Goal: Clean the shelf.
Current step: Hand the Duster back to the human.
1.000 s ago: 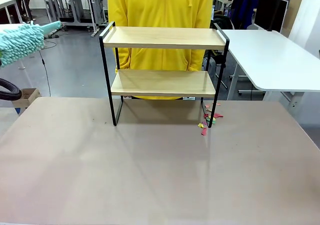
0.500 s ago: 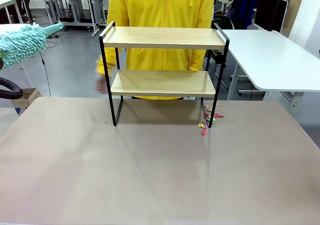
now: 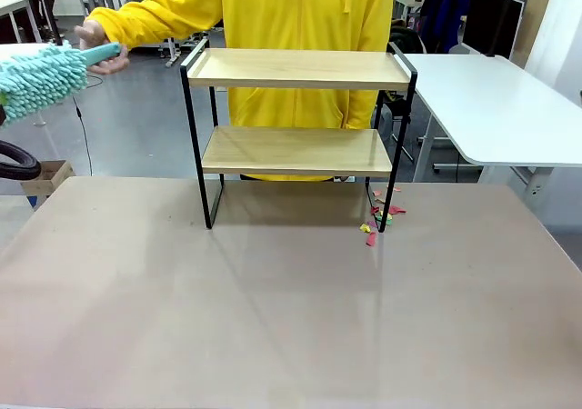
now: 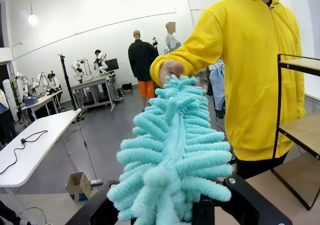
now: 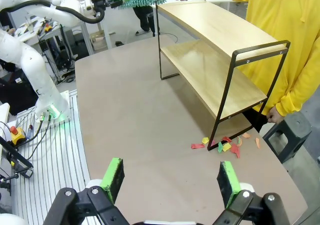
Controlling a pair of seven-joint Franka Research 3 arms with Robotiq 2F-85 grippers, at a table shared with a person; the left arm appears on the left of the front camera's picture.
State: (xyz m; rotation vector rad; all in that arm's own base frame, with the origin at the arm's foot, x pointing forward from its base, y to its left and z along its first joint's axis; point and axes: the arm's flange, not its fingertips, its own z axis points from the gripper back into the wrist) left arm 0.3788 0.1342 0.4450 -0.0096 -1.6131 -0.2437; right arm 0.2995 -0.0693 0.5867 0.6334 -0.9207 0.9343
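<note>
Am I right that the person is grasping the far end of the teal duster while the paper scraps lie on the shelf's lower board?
Not quite: the paper scraps lie on the table beside the shelf leg, as the front view shows. The person's hand does grasp the teal duster.

White arm (image 5: 30, 60), black gripper (image 5: 170, 181), green pads (image 5: 113, 177).

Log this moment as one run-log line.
left gripper: shut on duster | person's hand: on duster tip | right gripper: open | shelf: untouched
</note>
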